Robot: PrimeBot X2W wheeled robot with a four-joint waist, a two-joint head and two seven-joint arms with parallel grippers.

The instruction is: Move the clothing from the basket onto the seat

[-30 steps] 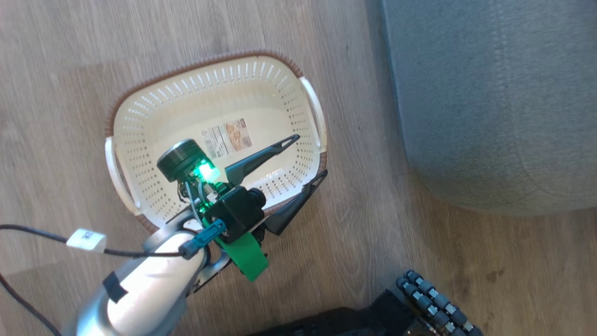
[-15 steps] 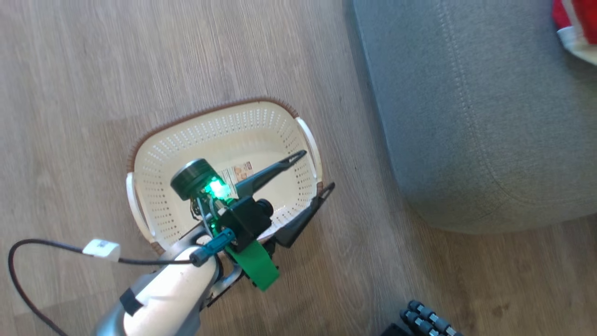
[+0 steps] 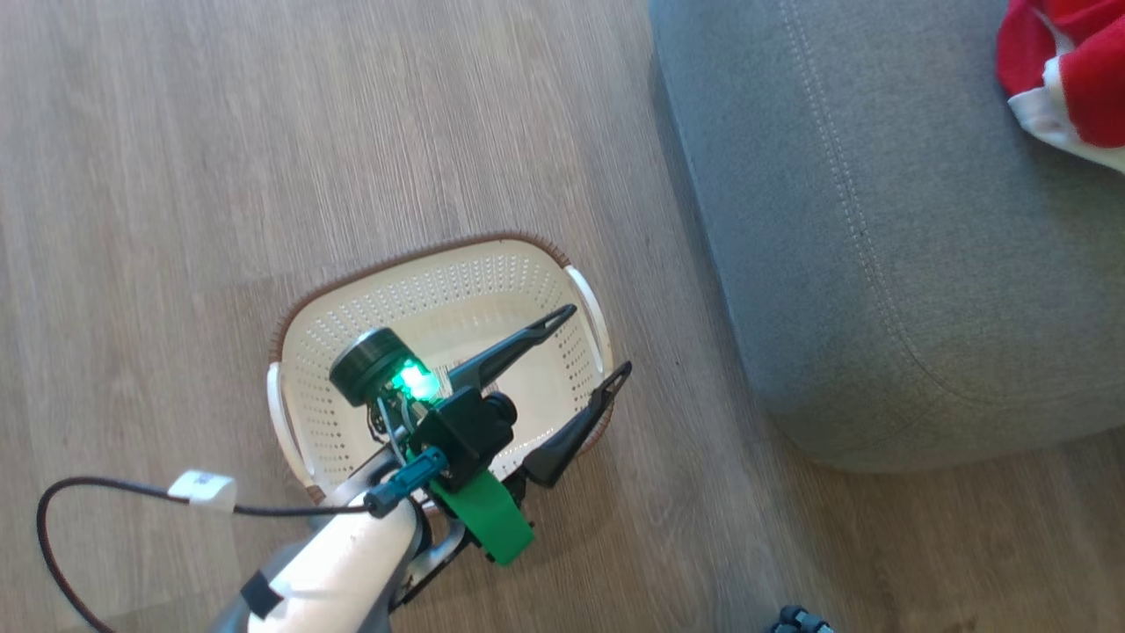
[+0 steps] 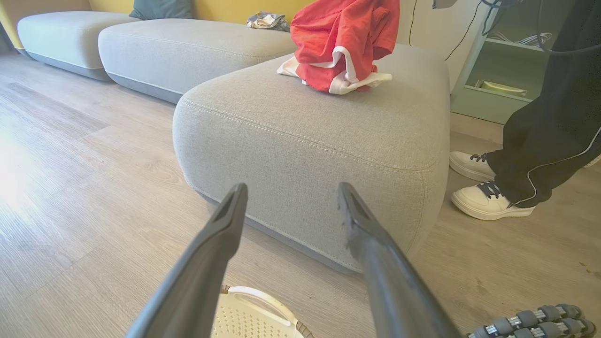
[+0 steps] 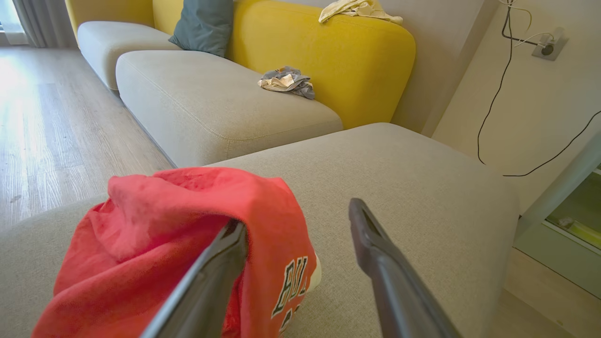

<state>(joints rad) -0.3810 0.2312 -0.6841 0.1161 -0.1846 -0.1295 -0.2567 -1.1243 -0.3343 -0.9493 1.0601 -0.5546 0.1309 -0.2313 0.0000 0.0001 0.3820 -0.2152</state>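
The bright red garment with white panels (image 3: 1068, 79) lies bunched on the large grey fabric seat (image 3: 879, 264). A fold is draped over one finger of my wide-spread right gripper (image 5: 296, 216), which I judge is letting go. My left gripper (image 3: 596, 338) hangs wide and empty above the cream perforated basket (image 3: 395, 299).

The clothing (image 3: 1085, 79) runs off the head view's top right edge

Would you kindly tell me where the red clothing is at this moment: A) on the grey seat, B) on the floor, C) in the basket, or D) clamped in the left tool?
A: the clothing rests heaped on the seat, while the basket holds none.
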